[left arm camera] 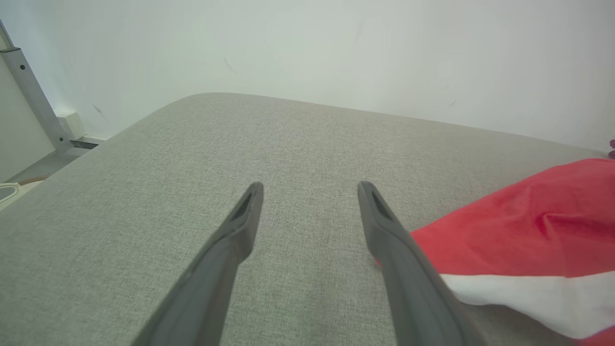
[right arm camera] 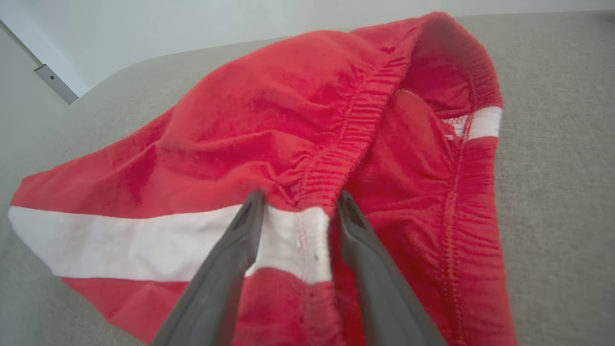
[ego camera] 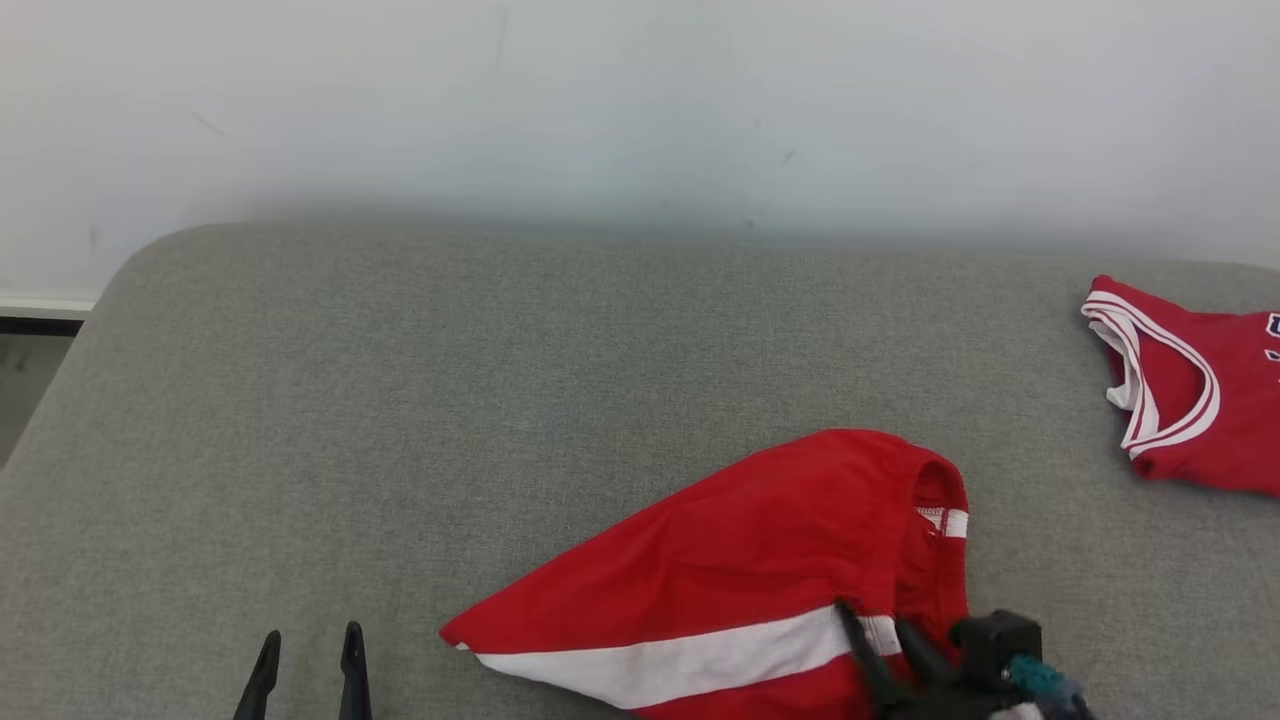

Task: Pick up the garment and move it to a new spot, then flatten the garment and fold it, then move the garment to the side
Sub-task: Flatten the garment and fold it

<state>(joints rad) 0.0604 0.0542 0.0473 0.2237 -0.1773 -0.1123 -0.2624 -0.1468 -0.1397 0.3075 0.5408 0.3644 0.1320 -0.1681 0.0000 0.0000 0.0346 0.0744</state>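
Note:
The garment [ego camera: 760, 560] is a pair of red shorts with a white side stripe, lying crumpled on the grey padded surface [ego camera: 450, 400] at the lower right. My right gripper [ego camera: 872, 618] rests on its elastic waistband. In the right wrist view the garment [right arm camera: 269, 120] lies under my right gripper [right arm camera: 299, 206], whose two fingers stand apart, straddling the waistband fold and the end of the white stripe. My left gripper [ego camera: 312, 640] hovers open over bare fabric at the lower left. In the left wrist view my left gripper [left arm camera: 311, 190] holds nothing, and the garment [left arm camera: 523, 230] lies just to its right.
A second red garment with white-trimmed openings [ego camera: 1190, 400] lies at the right edge of the surface. A pale wall [ego camera: 640, 100] rises behind. The surface's rounded left corner [ego camera: 130, 270] drops to the floor, where a metal post [left arm camera: 33, 96] stands.

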